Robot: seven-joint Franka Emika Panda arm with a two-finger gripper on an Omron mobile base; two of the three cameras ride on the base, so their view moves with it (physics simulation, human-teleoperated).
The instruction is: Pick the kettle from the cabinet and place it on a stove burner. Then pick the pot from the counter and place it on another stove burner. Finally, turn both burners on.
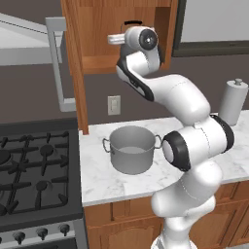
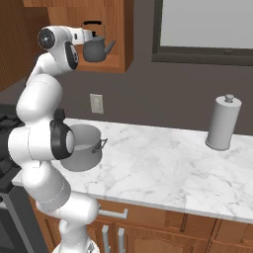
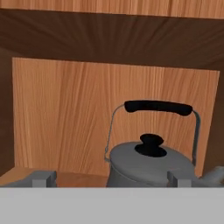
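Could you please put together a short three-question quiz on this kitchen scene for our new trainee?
1. True or false: the kettle stands inside the open cabinet.
2. Where is the pot? A) on a stove burner B) on the counter C) in the cabinet
3. Fill in: the gripper, close in front of the kettle, has its jaws ____.

Key
1. True; it sits on the cabinet floor, its black handle upright.
2. B; it stands on the marble beside the stove burners.
3. Open; the two fingertips stand wide apart, nothing between them.
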